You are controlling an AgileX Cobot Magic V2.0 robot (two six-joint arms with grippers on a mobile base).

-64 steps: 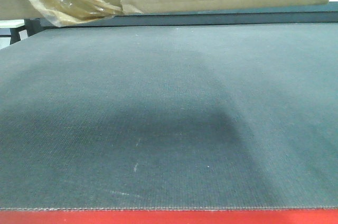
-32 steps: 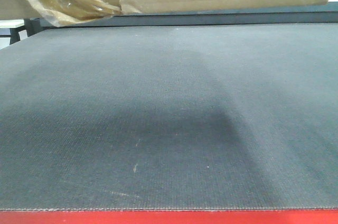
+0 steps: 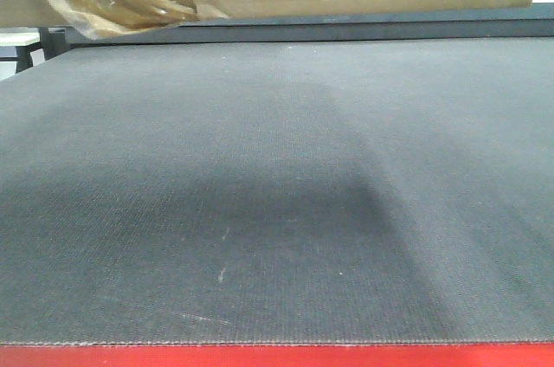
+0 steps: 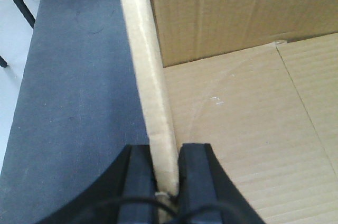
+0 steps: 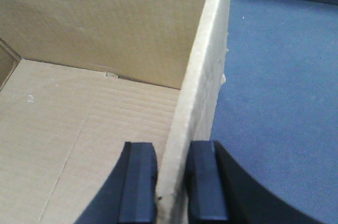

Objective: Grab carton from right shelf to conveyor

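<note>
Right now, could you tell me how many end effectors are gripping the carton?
2: the left end effector clamps the carton's left wall, the right end effector clamps its right wall.

The dark grey woven conveyor (image 3: 277,177) has a red front edge.

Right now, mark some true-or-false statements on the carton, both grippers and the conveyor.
1. The left gripper pinches a wall of the carton. True.
2. The right gripper is open, clear of the carton. False: it is shut on a carton wall.
3. The carton lies flat on the conveyor. False: the front view shows it raised above the far end.
4. Crumpled yellowish tape hangs at the carton's lower corner. True.
5. Blue bins fill the carton. False: only bare cardboard floor shows.
</note>
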